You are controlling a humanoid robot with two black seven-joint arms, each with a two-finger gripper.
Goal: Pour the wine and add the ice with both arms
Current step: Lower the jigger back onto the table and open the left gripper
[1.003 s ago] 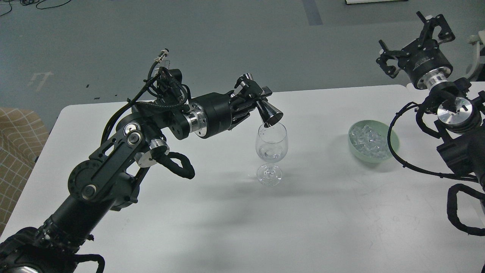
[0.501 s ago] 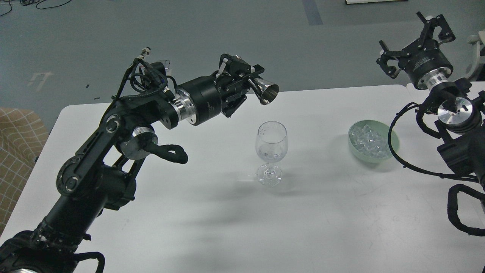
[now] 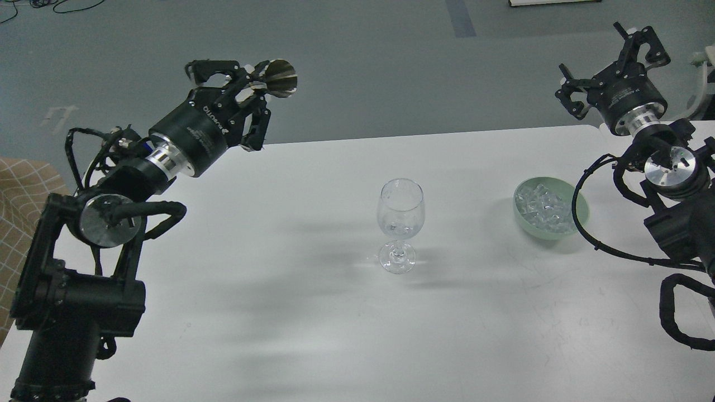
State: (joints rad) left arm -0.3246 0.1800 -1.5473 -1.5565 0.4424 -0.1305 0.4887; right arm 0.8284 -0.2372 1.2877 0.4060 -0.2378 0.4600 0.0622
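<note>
Steel jigger clamped in left pincer; right pincer spread, empty.

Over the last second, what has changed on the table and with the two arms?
The left end effector, shut on the metal jigger, has pulled up and back to the left from over the wine glass, turning the jigger's mouth away from it. Nothing was let go. The glass, the green bowl of ice and the open right end effector stayed put.
</note>
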